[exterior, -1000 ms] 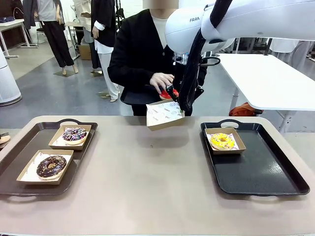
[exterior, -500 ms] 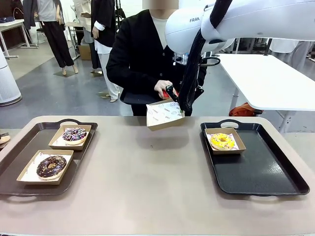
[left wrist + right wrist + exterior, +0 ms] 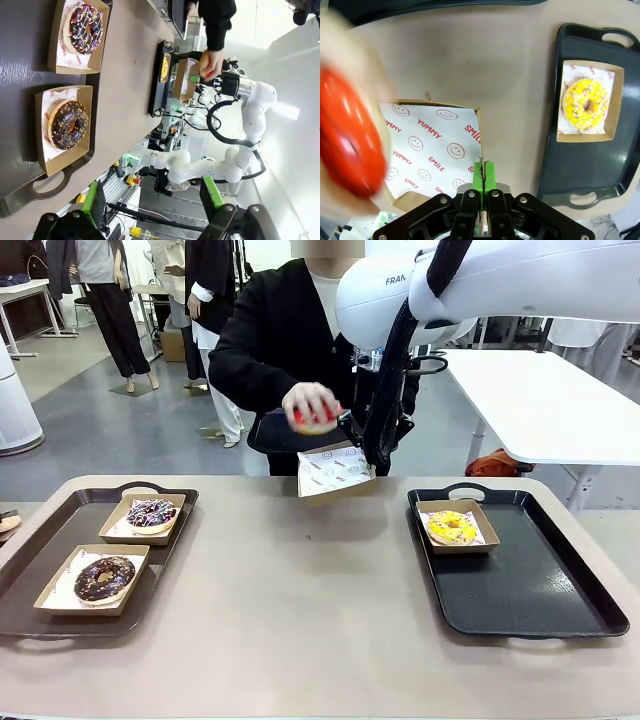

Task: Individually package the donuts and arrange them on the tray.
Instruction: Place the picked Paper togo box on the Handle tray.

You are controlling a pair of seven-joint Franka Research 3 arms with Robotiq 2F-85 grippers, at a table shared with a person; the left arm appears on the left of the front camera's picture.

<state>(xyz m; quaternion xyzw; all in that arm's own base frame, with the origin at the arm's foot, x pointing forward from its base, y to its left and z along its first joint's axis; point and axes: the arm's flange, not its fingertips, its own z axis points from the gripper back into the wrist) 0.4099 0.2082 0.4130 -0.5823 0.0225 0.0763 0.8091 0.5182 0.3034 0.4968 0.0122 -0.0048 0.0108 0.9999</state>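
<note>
Front view shows the right gripper (image 3: pixel 352 443) pinching the rim of a shallow brown cardboard box lined with white paper printed in red (image 3: pixel 333 471), held up above the far side of the beige table (image 3: pixel 300 590) and tilted towards the front camera, so the box seems offered as a target for loading. The person's hand (image 3: pixel 312 406) holds the red-glazed ring donut (image 3: pixel 316 420) just above that box, apparently about to lower it in. In the right wrist view the green pads (image 3: pixel 477 176) are pressed together on the box edge. The yellow-iced donut (image 3: pixel 451 526) already sits boxed at the far end of the black tray (image 3: pixel 560 612) on the right, with bare tray in front of it for more boxes. On the brown tray (image 3: pixel 30 550) at the left, the chocolate donut with white-purple drizzle (image 3: pixel 151 512) and the dark chocolate sprinkled donut (image 3: pixel 104 578) wait in their own boxes. The left gripper (image 3: pixel 152 206) hangs with fingers spread, holding nothing, looking over that tray.
</note>
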